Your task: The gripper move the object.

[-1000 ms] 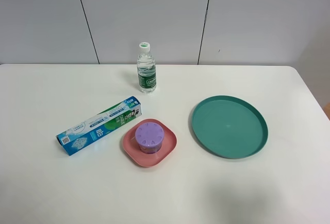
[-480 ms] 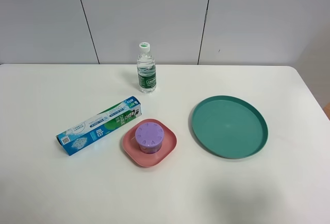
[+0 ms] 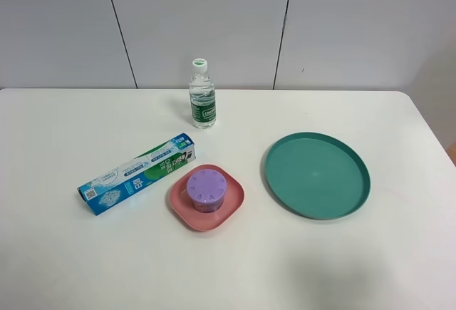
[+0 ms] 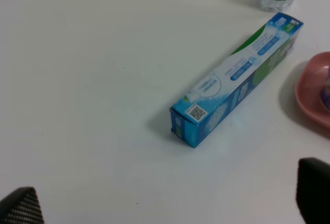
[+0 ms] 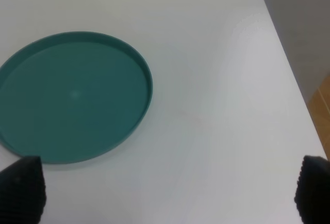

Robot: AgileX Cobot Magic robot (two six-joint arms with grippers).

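The small round jar with the dotted lavender lid (image 3: 207, 186) stands upright on a pink dish (image 3: 184, 208) near the table's middle. Neither arm shows in the exterior high view. In the left wrist view my left gripper (image 4: 167, 201) is open and empty, with its two black fingertips (image 4: 20, 207) far apart; it hovers over bare table short of the toothpaste box, and the pink dish's edge (image 4: 309, 98) is at the frame's side. In the right wrist view my right gripper (image 5: 167, 189) is open and empty, above the table near the green plate.
A blue and green toothpaste box (image 3: 137, 174) lies left of the pink dish, also in the left wrist view (image 4: 237, 77). A clear water bottle (image 3: 202, 96) stands at the back. A large green plate (image 3: 318, 174) lies right of the dish, also in the right wrist view (image 5: 72, 98).
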